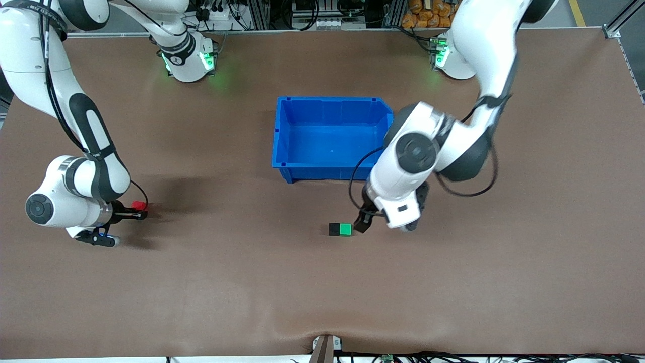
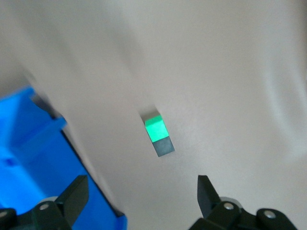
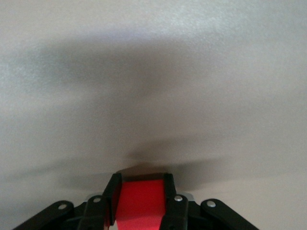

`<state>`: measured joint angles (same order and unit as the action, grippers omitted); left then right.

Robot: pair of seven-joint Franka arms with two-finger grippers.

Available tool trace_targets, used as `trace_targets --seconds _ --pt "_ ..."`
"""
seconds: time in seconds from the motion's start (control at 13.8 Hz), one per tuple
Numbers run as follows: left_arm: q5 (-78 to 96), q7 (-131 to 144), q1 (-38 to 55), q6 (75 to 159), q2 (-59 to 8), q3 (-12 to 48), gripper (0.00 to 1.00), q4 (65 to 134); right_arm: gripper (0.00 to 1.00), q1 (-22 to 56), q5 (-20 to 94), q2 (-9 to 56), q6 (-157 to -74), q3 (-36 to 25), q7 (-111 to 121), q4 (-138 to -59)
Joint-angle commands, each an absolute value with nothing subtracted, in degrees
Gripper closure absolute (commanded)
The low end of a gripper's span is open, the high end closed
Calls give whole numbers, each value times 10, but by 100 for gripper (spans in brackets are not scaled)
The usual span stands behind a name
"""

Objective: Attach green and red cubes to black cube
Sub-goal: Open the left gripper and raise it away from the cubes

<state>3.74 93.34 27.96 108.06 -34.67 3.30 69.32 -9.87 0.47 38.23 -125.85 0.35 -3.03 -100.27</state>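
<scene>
On the brown surface (image 1: pixel 252 282) the small bright green cube (image 1: pixel 345 229) sits joined to the matte black cube (image 1: pixel 334 229), so the left gripper (image 1: pixel 361 225) hangs beside them, jaws wide, while the right gripper (image 1: pixel 141 214) clamps the small bright red cube (image 1: pixel 138 205) for joining.

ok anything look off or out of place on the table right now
Nothing stands out. The green cube sits flush against the black cube on the table, the blue bin is upright, and the right end effector grips the red cube squarely.

Green cube (image 1: pixel 345 229) touching black cube (image 1: pixel 334 229) on counter (image 1: pixel 252 292), nearer the front camera than bin (image 1: pixel 282 136).
</scene>
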Motion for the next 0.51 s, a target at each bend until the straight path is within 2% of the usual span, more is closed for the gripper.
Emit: trace_targets --seconds 0.0,0.43 --pt "27 910 251 1032 -285 33 0 724 100 -103 11 378 -1257 12 -71 -1004" --pt "-23 746 198 913 -204 34 0 728 100 -95 11 378 -1257 15 -133 -995"
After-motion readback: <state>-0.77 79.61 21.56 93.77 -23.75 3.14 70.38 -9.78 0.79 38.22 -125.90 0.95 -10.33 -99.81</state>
